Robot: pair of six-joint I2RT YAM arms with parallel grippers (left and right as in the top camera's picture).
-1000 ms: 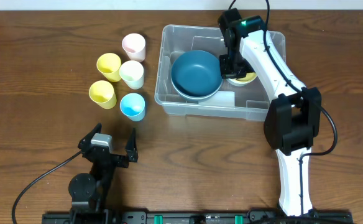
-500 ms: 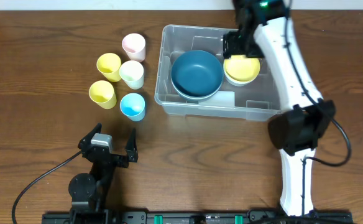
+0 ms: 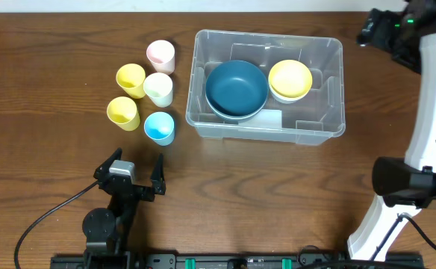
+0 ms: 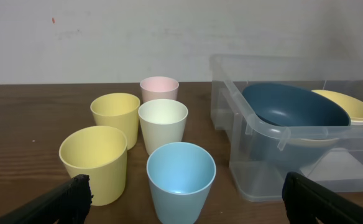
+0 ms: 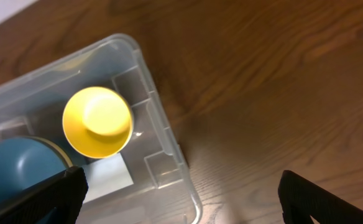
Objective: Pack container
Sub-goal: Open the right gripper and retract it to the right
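The clear container [image 3: 330,127] stands right of the table's centre, and inside it lie a dark blue bowl [image 3: 236,88] and a yellow bowl [image 3: 290,79] side by side. My right gripper [image 3: 376,31] hangs open and empty, high above the table just beyond the container's back right corner. Its wrist view looks down on the container's rim [image 5: 150,93] and the yellow bowl [image 5: 97,121]. My left gripper [image 3: 136,170] rests open near the front edge, facing a light blue cup [image 4: 180,177] with nothing between its fingers.
Five cups stand left of the container: a pink cup [image 3: 160,54], a cream cup [image 3: 158,89], two yellow cups [image 3: 131,79] [image 3: 122,112] and the light blue cup [image 3: 159,127]. A white wall runs along the table's back edge.
My right gripper opened and let go of the yellow bowl inside the container, then rose and swung away to the back right. The left arm has not moved.
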